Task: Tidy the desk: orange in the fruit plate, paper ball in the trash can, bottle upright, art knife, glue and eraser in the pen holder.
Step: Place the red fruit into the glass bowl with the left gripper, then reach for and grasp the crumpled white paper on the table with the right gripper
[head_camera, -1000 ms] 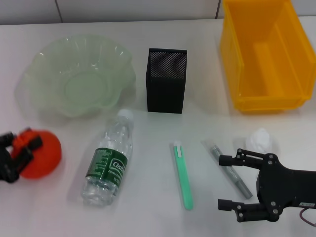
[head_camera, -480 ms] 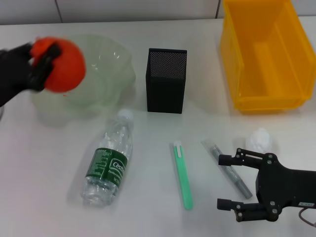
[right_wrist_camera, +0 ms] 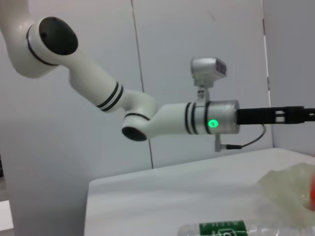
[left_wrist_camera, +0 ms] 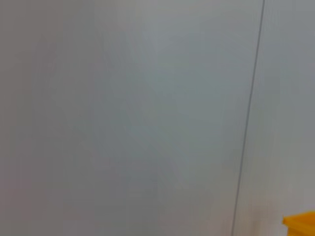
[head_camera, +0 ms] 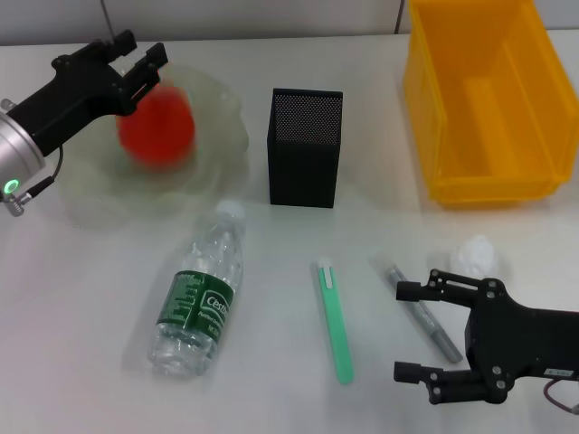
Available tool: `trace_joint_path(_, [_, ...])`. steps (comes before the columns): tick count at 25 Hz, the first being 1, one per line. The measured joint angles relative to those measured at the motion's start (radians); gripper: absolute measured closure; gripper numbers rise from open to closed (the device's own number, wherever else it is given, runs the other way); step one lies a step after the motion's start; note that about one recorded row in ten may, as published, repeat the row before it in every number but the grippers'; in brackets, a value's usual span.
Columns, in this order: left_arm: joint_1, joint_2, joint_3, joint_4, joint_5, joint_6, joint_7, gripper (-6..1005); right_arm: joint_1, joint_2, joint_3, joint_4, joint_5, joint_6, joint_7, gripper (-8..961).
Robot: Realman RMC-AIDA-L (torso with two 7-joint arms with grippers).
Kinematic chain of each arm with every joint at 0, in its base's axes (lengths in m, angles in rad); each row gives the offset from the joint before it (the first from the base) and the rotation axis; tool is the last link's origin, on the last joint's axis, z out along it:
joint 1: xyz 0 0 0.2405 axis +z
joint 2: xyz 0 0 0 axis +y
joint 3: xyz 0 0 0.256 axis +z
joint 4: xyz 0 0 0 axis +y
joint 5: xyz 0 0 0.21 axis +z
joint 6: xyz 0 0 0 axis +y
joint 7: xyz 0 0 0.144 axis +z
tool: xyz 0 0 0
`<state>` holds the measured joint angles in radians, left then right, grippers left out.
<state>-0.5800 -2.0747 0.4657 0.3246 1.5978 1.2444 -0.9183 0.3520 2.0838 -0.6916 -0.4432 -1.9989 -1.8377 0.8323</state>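
Note:
The orange point(head_camera: 156, 127) is blurred inside the fruit plate point(head_camera: 226, 136) at the back left, just clear of my left gripper point(head_camera: 140, 50), which is open above the plate's far rim. The bottle point(head_camera: 201, 294) lies on its side on the desk point(head_camera: 81, 316). The art knife point(head_camera: 334, 321) and the glue point(head_camera: 421, 310) lie front centre. The paper ball point(head_camera: 475, 255) sits behind my right gripper point(head_camera: 407, 330), which is open and empty beside the glue. The pen holder point(head_camera: 305, 147) and the trash can point(head_camera: 488, 99) stand at the back. The eraser is out of view.
The right wrist view shows my left arm point(right_wrist_camera: 162, 118) over the desk, with the bottle point(right_wrist_camera: 221, 228) and the plate point(right_wrist_camera: 290, 179) at its lower edge. The left wrist view shows a wall and a corner of the trash can point(left_wrist_camera: 300, 223).
My left gripper carried the orange up from the front left of the desk to the fruit plate and let it go there. The right arm has barely moved.

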Motion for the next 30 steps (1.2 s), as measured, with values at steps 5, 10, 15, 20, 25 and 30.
trace_joint_path(5, [0.055,0.007,0.001,0.046,0.000,0.135,-0.008,531,-0.007,0.000,0.003,-0.003,0.063,0.000,0.006,117])
trace_joint_path(10, [0.149,0.010,0.020,0.127,0.016,0.320,-0.036,261,-0.009,-0.003,0.003,-0.106,0.115,-0.007,0.183,117])
trace_joint_path(15, [0.296,0.020,0.150,0.234,0.061,0.509,-0.027,157,-0.001,0.000,-0.019,-0.396,0.110,-0.008,0.608,118])
trace_joint_path(20, [0.412,0.015,0.226,0.297,0.071,0.576,0.013,157,0.001,0.006,-0.160,-0.798,-0.012,-0.004,0.998,118])
trace_joint_path(25, [0.425,0.016,0.229,0.290,0.144,0.580,0.016,157,0.065,0.005,-0.297,-1.126,-0.249,-0.005,1.408,119])
trace_joint_path(30, [0.406,0.011,0.229,0.288,0.202,0.573,0.016,157,0.149,0.003,-0.481,-1.320,-0.498,-0.087,1.694,119])
